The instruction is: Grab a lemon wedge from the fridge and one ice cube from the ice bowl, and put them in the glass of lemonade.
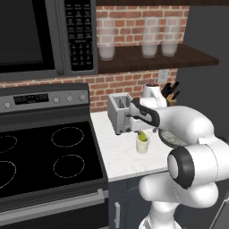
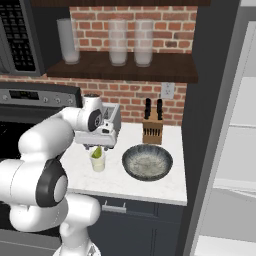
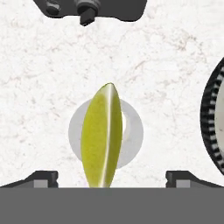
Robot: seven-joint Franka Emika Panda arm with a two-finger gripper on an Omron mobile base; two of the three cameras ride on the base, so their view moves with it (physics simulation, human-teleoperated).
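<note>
The glass of lemonade (image 1: 142, 146) (image 2: 98, 163) (image 3: 134, 131) stands on the white counter in front of the toaster. The yellow-green lemon wedge (image 1: 142, 135) (image 2: 96, 151) (image 3: 103, 135) stands on end in it, its tip poking above the rim. My gripper (image 1: 142, 129) (image 2: 95, 146) (image 3: 113, 178) hangs straight above the glass, open, its fingertips (image 3: 43, 177) wide apart and clear of the wedge on both sides. The dark ice bowl (image 2: 147, 162) (image 1: 173, 139) (image 3: 214, 127) sits just right of the glass, partly behind my arm in the left base view. The fridge (image 2: 215, 100) stands open at the right.
A toaster (image 1: 118, 112) (image 2: 112, 117) stands behind the glass, and a knife block (image 2: 152, 130) sits by the brick wall. Tall frosted glasses (image 2: 117, 42) line the shelf above. The black stove (image 1: 44, 156) lies left of the counter, with a microwave (image 1: 36, 36) above it.
</note>
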